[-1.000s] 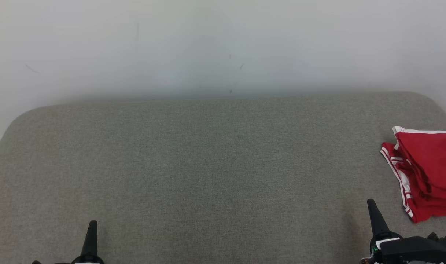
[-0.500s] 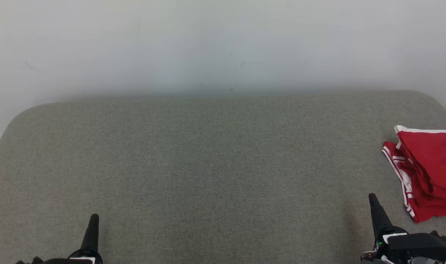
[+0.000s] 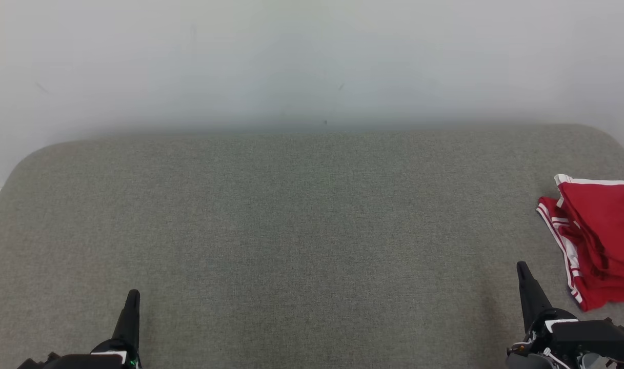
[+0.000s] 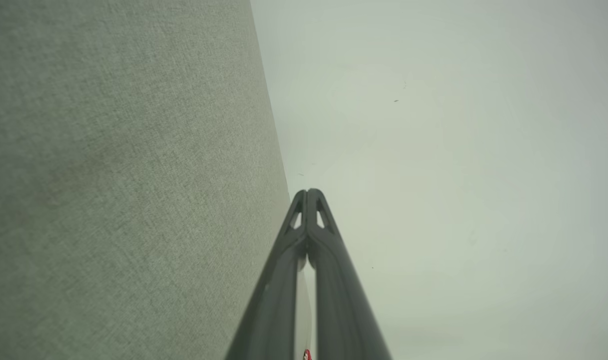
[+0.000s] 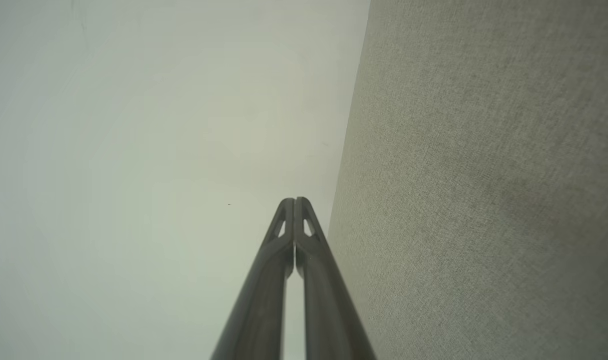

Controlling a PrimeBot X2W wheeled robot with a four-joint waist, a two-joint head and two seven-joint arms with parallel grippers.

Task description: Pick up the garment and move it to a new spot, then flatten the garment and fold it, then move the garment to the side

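Slightly advanced, left gripper [image 3: 132, 294], right gripper [image 3: 521, 266]

Left gripper [image 3: 133, 293]: I see it further from the table's [image 3: 291, 230] near edge.
Right gripper [image 3: 521, 265]: same advance.
Camera: shifted slightly.

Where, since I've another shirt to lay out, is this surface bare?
Bare: the grey surface from its left edge to the red garment, ahead of the left gripper and right gripper. Crowded at the right edge.
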